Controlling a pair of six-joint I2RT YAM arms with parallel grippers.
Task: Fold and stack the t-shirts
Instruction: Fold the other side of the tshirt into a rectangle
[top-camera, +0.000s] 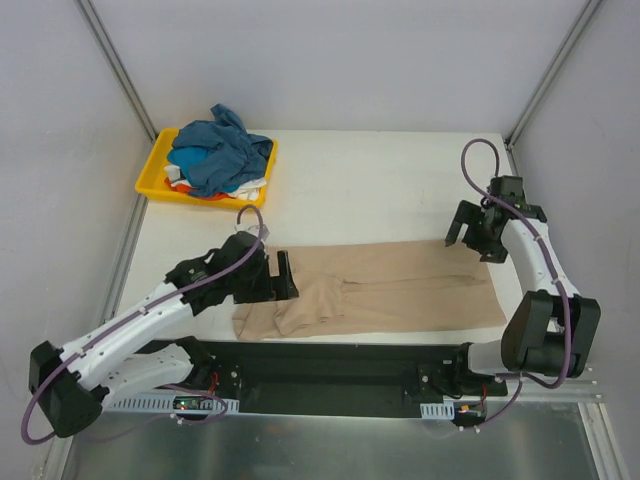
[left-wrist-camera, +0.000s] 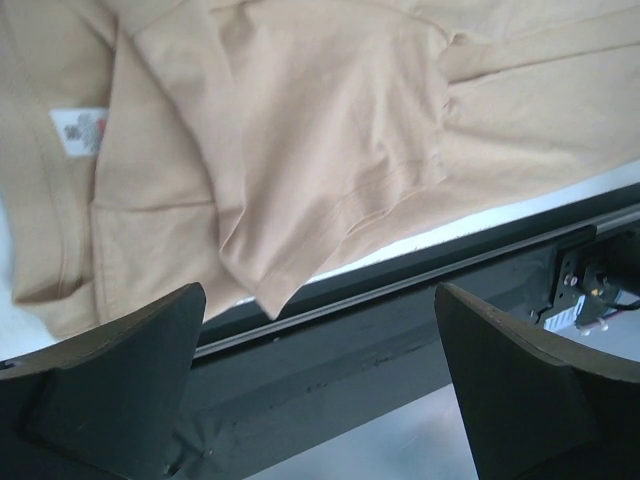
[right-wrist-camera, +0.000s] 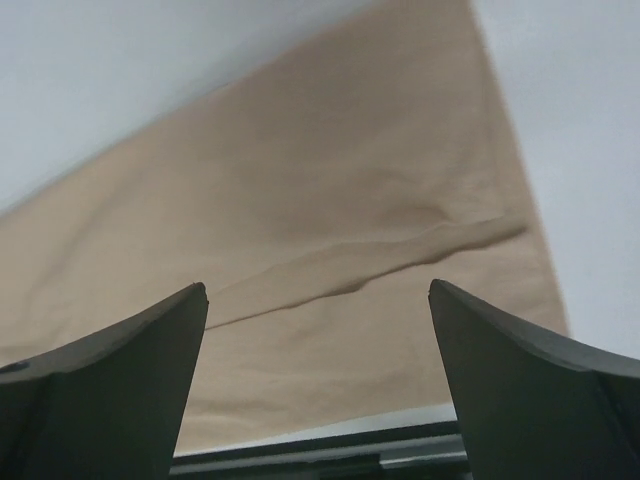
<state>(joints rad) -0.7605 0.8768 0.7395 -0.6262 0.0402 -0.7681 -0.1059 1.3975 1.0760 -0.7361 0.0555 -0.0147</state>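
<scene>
- A white table (top-camera: 380, 180) is seen, with two things laid directly on it.
- A beige t-shirt (top-camera: 400, 285) is spread flat along the near edge, its left end bunched.
- A yellow tray (top-camera: 152, 178) is set at the far left corner.

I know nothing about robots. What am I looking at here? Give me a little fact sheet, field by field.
Spread shirt: beige t-shirt, laid along the near edge of the table, rumpled at its left end
Neck label: white label, facing up
Waiting pile: teal-blue t-shirt heaped over white and orange-red cloth
Pile's container: yellow tray, far left corner
Left gripper: open, empty, over the shirt's left end
Right gripper: open, empty, over the shirt's right end
Folded stack: none visible
</scene>
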